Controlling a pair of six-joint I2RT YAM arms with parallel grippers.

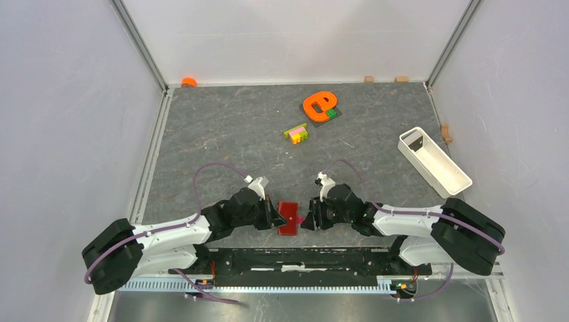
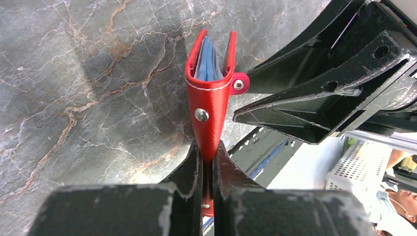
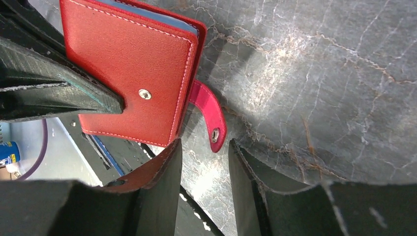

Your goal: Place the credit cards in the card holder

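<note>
the card holder (image 1: 288,218) is held off the bench (image 1: 221,134) at the near edge, between the two arms. the left hand (image 2: 207,152) is clamped tight on one edge of its closed cover, with no gap showing beside the leather. this grip appears meant to steady the holder and present its free side to the other arm. the right hand (image 3: 204,143) stands partly open and holds nothing. its two fingers flank the loose end of the snap tab (image 3: 209,115), just short of touching it. judged from that placing, the step in hand is work on the tab or the cover, with the left hand acting as a vice. the snap is undone and the tab hangs free. the overhead view gives the overall position: both hands meet at the holder, well apart from the white tray (image 1: 434,161) and the toy bricks (image 1: 296,133) farther up the bench. it does not show the tab or the jaws clearly. the left wrist view alone shows the holder end-on, its covers slightly parted over the blue leaves (image 2: 207,61). the right wrist view best shows the cover face, the stud and the unfastened tab. no credit cards are visible in any view; whether they sit between the leaves cannot be told.
</note>
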